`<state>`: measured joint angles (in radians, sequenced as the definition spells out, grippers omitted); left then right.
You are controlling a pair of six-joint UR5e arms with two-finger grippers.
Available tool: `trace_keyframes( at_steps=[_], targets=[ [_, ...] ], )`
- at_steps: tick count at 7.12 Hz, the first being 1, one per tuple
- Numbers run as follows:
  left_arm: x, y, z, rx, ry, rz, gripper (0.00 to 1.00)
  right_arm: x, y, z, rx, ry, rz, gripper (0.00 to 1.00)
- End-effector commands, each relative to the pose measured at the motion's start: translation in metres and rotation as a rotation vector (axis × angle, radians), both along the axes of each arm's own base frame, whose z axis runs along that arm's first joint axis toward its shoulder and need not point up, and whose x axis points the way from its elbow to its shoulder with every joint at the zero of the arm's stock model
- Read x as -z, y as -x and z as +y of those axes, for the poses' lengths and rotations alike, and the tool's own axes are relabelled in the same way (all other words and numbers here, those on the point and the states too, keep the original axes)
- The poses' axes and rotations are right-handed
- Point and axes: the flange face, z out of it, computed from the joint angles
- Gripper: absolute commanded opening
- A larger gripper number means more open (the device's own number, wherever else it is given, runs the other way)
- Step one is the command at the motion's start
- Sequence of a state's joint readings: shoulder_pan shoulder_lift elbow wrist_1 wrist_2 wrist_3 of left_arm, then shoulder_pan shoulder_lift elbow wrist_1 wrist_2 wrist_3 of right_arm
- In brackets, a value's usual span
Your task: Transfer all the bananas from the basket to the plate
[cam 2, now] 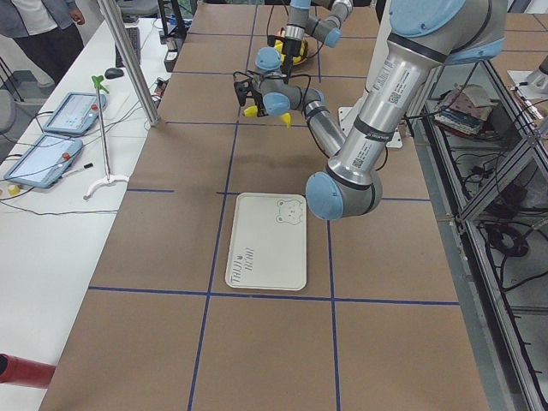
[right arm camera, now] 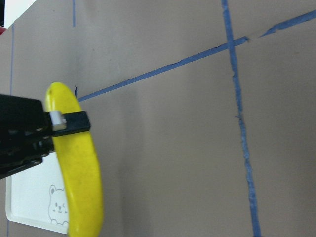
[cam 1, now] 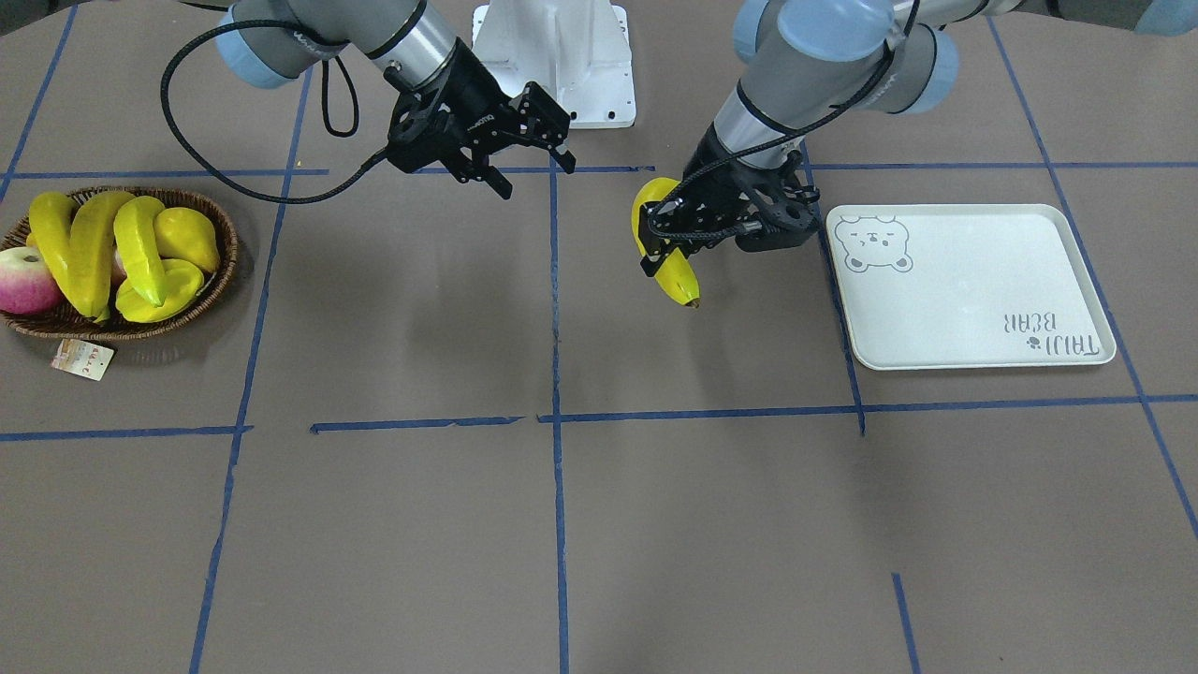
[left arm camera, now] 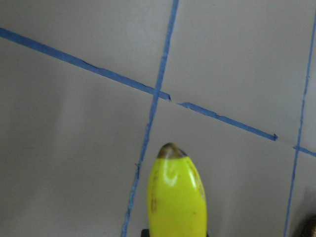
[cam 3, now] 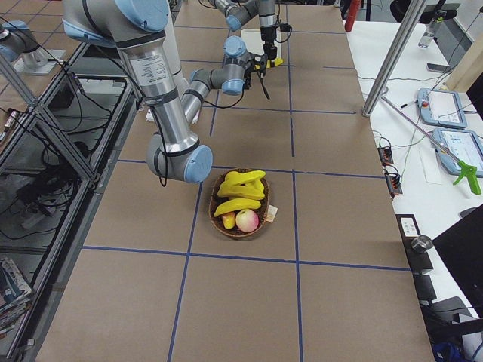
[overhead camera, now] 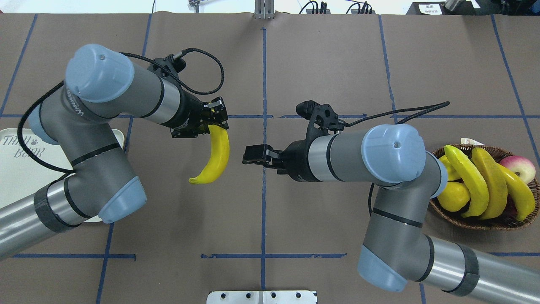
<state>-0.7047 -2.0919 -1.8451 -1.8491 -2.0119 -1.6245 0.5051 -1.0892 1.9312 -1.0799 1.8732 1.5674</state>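
Overhead view: you can see the left gripper [overhead camera: 214, 119] pinching one banana [overhead camera: 216, 154] by its top end. The banana curves down from the fingers and is held over the brown table [overhead camera: 320, 63], just left of the middle blue tape line [overhead camera: 264, 63]. The plate [overhead camera: 21, 175] is further left, partly under the left arm, and is not touching the banana. The right gripper [overhead camera: 249, 154] is spread apart w/ nothing in it. It sits just right of the held banana, not touching it.

Check the front view too. Three other bananas [cam 1: 94, 248] lie in the basket [cam 1: 223, 271] at the far end of the table from the plate, w/ a pink apple [cam 1: 23, 281] and a yellow pear [cam 1: 187, 239] in there too. A paper tag [cam 1: 82, 358] lies on the table beside the basket.
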Motion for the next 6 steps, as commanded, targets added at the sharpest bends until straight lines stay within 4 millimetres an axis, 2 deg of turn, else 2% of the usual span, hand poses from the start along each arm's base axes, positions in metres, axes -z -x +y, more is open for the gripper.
trace_keyframes(
  at_steps=[1,2,3,4,5,6],
  targets=[
    [-0.016,0.038,0.015,0.021,0.089,-0.113,0.0,-0.017,-0.03,-0.022,0.002,0.063,0.131,1.0],
    [-0.026,0.055,0.02,0.033,0.138,-0.166,0.0,-0.028,-0.054,-0.037,0.023,0.072,0.19,1.0],
    [-0.038,0.063,0.017,0.044,0.199,-0.235,0.0,-0.036,-0.077,-0.046,0.068,0.059,0.263,1.0],
    [-0.058,0.069,0.017,0.028,0.215,-0.294,0.0,-0.049,-0.095,-0.044,0.103,0.035,0.35,1.0],
    [-0.1,0.091,0.024,0.028,0.246,-0.348,0.0,-0.071,-0.114,-0.035,0.15,-0.031,0.41,1.0],
    [-0.13,0.122,0.016,0.058,0.27,-0.376,0.0,-0.098,-0.145,-0.038,0.166,-0.087,0.454,1.0]
  ],
)
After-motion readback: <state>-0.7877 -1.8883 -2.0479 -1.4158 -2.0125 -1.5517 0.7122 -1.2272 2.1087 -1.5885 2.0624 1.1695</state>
